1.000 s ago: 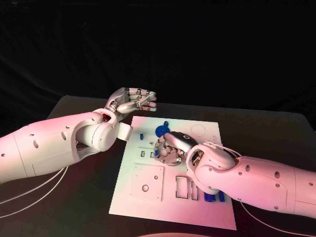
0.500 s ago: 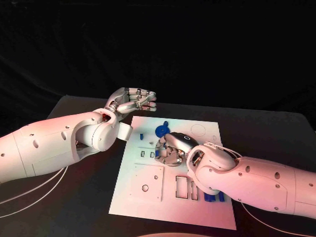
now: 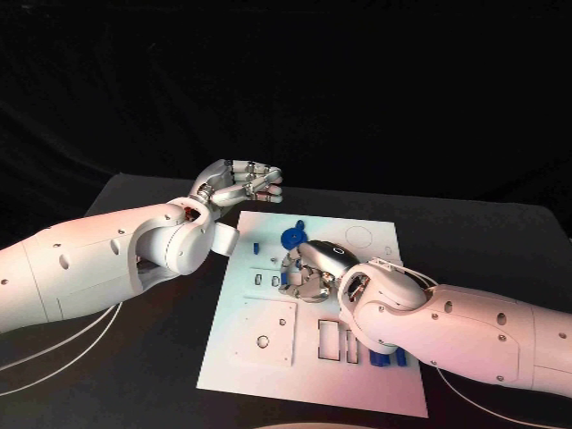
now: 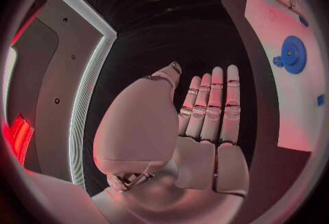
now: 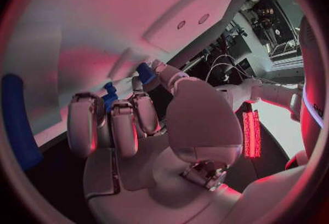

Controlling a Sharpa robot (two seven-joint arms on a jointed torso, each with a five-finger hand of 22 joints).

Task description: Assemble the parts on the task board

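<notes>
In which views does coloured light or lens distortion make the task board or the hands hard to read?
Head view: pink light tints the task board and both arms; the background is black. Left wrist view: fisheye bends the board's edge; the left hand is evenly lit and legible. Right wrist view: strong pink cast, the board is curved, and the right hand hides part of it.

The head camera looks down from above at the task board [image 3: 315, 308] on the table [image 3: 492, 241]. The 2 wrist cameras sit close behind their hands; all 3 views share the board.
</notes>
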